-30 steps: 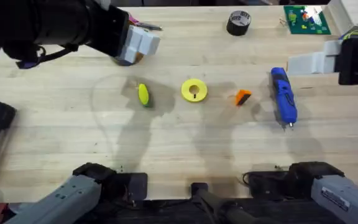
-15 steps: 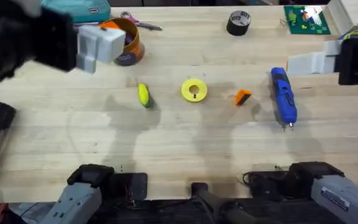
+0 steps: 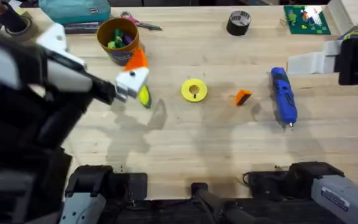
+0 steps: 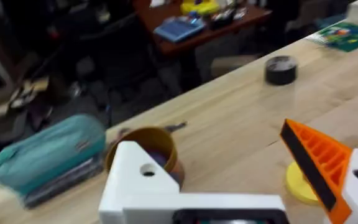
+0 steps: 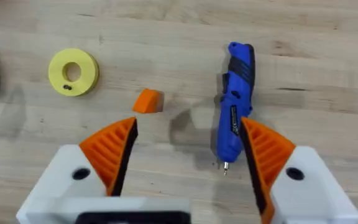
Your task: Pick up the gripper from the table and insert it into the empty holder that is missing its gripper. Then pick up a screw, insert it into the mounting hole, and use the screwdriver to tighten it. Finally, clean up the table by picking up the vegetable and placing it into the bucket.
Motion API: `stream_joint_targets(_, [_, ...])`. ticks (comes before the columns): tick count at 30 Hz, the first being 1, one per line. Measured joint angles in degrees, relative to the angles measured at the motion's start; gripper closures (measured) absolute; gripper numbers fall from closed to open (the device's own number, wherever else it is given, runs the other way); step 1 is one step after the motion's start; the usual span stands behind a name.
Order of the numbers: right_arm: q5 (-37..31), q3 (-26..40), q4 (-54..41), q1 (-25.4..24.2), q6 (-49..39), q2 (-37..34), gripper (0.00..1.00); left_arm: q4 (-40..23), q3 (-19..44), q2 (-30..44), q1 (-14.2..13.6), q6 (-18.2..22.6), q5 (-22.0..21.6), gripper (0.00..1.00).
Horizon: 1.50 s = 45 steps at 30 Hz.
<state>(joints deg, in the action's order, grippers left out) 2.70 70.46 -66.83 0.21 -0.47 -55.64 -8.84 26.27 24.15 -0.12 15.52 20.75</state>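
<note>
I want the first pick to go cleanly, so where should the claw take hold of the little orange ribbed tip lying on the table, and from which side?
Probably from straight above. The orange tip stands upright on the bare table, apart from the yellow ring and the blue screwdriver. Close the right claw, already open, across its two long sides near the thicker end, so the wedge does not squeeze out.

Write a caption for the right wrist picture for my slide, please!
Open right tool hovers above the gripper, screwdriver and yellow ring.

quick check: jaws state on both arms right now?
Left gripper: open, holding nothing; one finger lacks its orange pad.
Right gripper: open, holding nothing, above the table near the screwdriver.
</note>
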Motion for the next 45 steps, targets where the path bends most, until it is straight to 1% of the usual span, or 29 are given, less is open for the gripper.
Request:
stream_joint_targets(4, [-0.02, 0.0, 0.0, 0.0, 0.0, 0.0, 0.003, 6.29, -6.72, -5.41, 0.0, -0.52, 6.44, 0.015])
stream_joint_targets(8, [-0.02, 0.0, 0.0, 0.0, 0.0, 0.0, 0.004, 13.36, -14.11, -9.68, 0.0, -4.97, 10.63, 0.015])
stream_joint_targets(11, [0.0, 0.0, 0.0, 0.0, 0.0, 0.0, 0.004, 17.26, -19.08, -13.42, 0.0, -8.26, 13.75, 0.015])
stream_joint_targets(12, [0.0, 0.0, 0.0, 0.0, 0.0, 0.0, 0.004, 18.04, -20.28, -14.54, 0.0, -8.89, 14.89, 0.015])
stream_joint_targets(15, [0.0, 0.0, 0.0, 0.0, 0.0, 0.0, 0.004, 20.17, -23.6, -18.47, 0.0, -10.34, 20.22, 0.015])
stream_joint_targets(17, [0.0, 0.0, 0.0, 0.0, 0.0, 0.0, 0.003, 20.16, -25.17, -21.05, 0.0, -10.91, 24.39, 0.015])
stream_joint_targets(19, [-0.01, 0.0, 0.0, 0.0, 0.0, 0.0, 0.003, 19.88, -25.83, -23.06, 0.0, -12.33, 27.9, 0.015])
stream_joint_targets(23, [0.0, 0.0, 0.0, 0.0, 0.0, 0.0, 0.004, 20.3, -25.88, -23.9, 0.0, -17.34, 31.55, 0.015])
stream_joint_targets(26, [-0.01, 0.0, 0.0, 0.0, 0.0, 0.0, 0.004, 19.53, -25.88, -23.9, -0.07, -19.63, 34.51, 0.015])
stream_joint_targets(28, [0.0, 0.0, 0.0, 0.0, 0.0, 0.0, 0.003, 18.05, -25.88, -23.9, -0.07, -20.5, 36.85, 0.015])
stream_joint_targets(32, [-0.01, 0.0, 0.0, 0.0, 0.0, 0.0, 0.005, 12.21, -25.9, -23.9, -0.07, -21.58, 41.98, 0.015])
stream_joint_targets(35, [0.0, 0.0, 0.0, 0.0, 0.0, 0.0, 0.004, 7.62, -25.9, -23.9, -0.07, -21.34, 44.32, 0.015])
stream_joint_targets(37, [0.0, 0.0, 0.0, 0.0, 0.0, 0.0, 0.004, 4.53, -25.9, -23.9, -0.07, -19.25, 46.0, 0.015])
stream_joint_targets(39, [-0.01, 0.0, -0.01, 0.0, 0.0, 0.0, 0.004, 1.43, -25.89, -23.78, -0.07, -15.94, 48.06, 0.015])
stream_joint_targets(42, [-0.01, 0.0, -0.02, 0.0, 0.0, 0.0, 0.004, 0.68, -25.76, -23.83, -0.11, -11.51, 50.79, 0.015])
stream_joint_targets(45, [0.0, 0.0, -0.02, 0.0, 0.0, 0.0, 0.003, 0.44, -25.75, -23.86, -0.11, -9.03, 52.19, 0.015])
